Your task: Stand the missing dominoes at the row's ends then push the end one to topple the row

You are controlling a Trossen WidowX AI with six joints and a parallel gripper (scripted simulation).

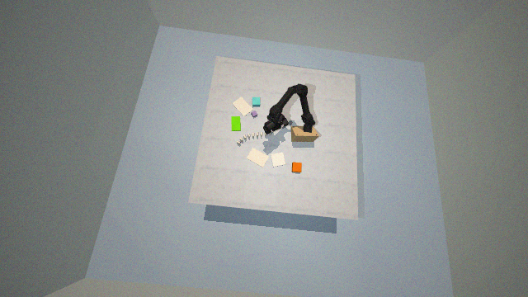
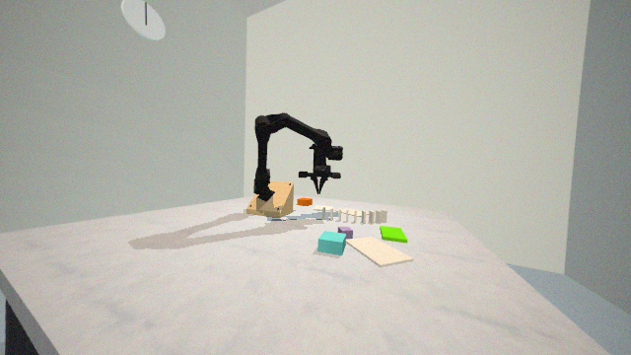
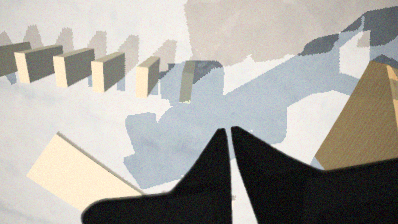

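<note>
A curved row of cream dominoes (image 1: 257, 134) (image 2: 364, 217) (image 3: 99, 76) stands upright on the table. The end domino nearest the robot base (image 2: 323, 213) (image 3: 186, 82) stands upright in the arm's shadow, in line with the others. My gripper (image 2: 318, 192) (image 3: 228, 134) is shut, with nothing between its fingertips. It hangs above the table, higher than the domino tops, near the base-side end of the row. In the top view the arm hides the fingertips. The far end of the row runs out of the wrist view at the left.
Cream flat plates (image 1: 257, 157) (image 1: 278, 159) (image 1: 242, 106) (image 2: 380, 250) (image 3: 75, 172) lie on both sides of the row. A green block (image 1: 236, 124) (image 2: 393, 234), purple cube (image 1: 254, 114) (image 2: 345, 232), teal block (image 1: 256, 101) (image 2: 331, 243), orange block (image 1: 297, 167) (image 2: 305, 201) and wooden base (image 1: 303, 136) (image 3: 357, 125) are around.
</note>
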